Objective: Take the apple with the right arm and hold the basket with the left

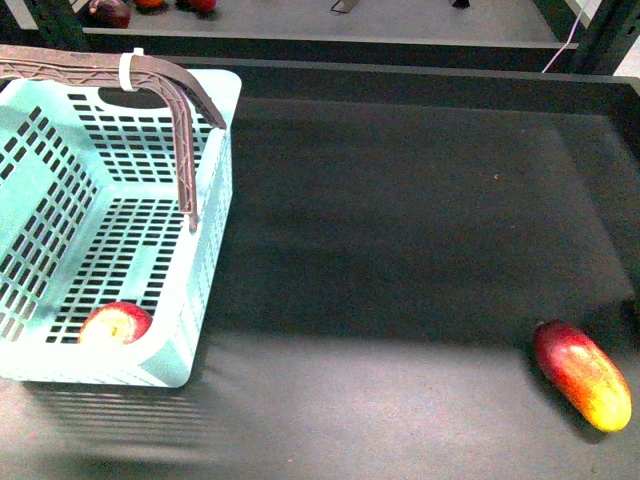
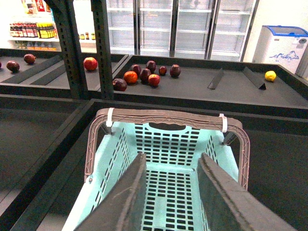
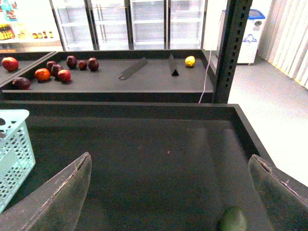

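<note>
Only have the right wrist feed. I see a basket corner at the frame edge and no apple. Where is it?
Observer: The apple is already inside the basket, in a near corner on its floor, per the front view.
Operator: Left pincer on the basket yet?
Observer: No. In the left wrist view the left pincer is open over the basket's interior and grips neither the rim nor the brown handles.
Operator: Any other fruit on this surface?
Observer: One. An elongated red-and-yellow fruit lies on the dark surface far to the basket's right in the front view, well apart from it.
</note>
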{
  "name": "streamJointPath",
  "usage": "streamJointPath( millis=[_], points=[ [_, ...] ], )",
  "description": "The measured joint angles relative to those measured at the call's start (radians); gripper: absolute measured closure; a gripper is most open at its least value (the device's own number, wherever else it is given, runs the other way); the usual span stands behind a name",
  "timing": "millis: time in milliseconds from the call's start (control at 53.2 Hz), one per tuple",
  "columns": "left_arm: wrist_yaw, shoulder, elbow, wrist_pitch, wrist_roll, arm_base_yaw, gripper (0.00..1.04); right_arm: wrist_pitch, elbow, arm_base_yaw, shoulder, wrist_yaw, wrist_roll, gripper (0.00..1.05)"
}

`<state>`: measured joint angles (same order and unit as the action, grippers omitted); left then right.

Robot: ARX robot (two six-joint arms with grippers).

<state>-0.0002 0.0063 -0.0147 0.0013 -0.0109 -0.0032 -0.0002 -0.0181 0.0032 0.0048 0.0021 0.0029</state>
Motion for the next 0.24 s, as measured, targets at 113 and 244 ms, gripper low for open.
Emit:
streamJointPath(
  millis=[113, 244],
  points=[
    [0.0, 0.0, 0.0, 0.0, 0.0, 0.0, 0.44, 0.0, 0.0, 0.0, 0.0, 0.0, 0.0, 0.09],
    [0.0, 0.0, 0.0, 0.0, 0.0, 0.0, 0.1, 0.0, 0.0, 0.0, 0.0, 0.0, 0.0, 0.09]
  ],
)
